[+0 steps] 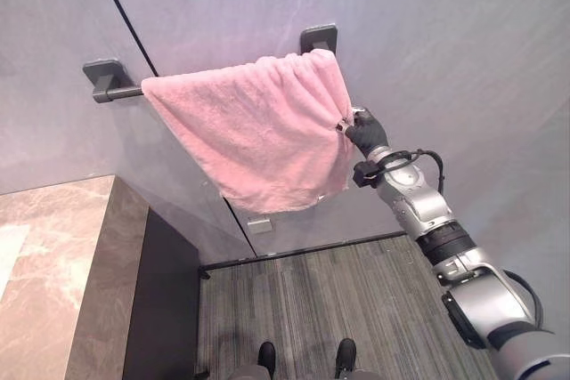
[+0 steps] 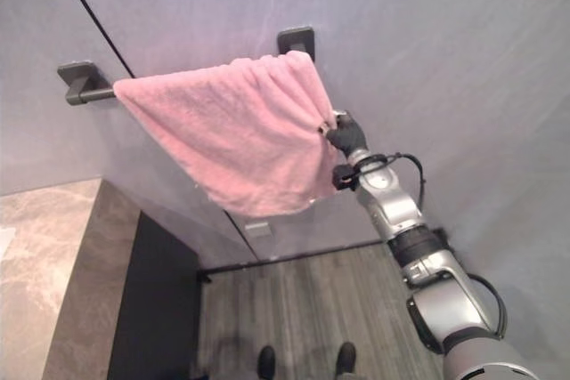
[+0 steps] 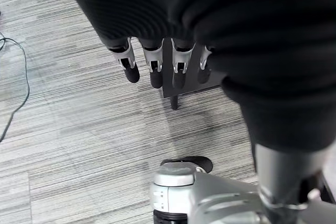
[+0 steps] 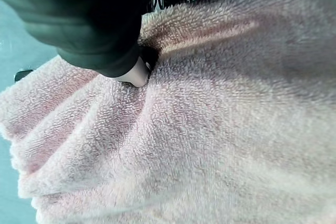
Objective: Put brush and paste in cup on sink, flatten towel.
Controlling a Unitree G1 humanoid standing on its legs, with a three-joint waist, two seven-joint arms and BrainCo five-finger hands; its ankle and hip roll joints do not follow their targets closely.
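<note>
A pink towel (image 1: 258, 131) hangs over a dark wall bar (image 1: 111, 88), bunched toward the bar's right bracket (image 1: 319, 37). My right hand (image 1: 363, 133) is raised to the towel's right edge and pinches the cloth there. In the right wrist view the towel (image 4: 210, 119) lies in folds right against the hand, with a thumb (image 4: 135, 73) pressed into it. My left hand (image 3: 157, 64) hangs low over the grey carpet with its fingers straight and nothing in it.
A brown marble counter (image 1: 53, 282) with a dark side panel stands at the lower left. Striped grey carpet (image 1: 338, 291) covers the floor below the towel. The grey wall (image 1: 445, 42) runs behind the bar.
</note>
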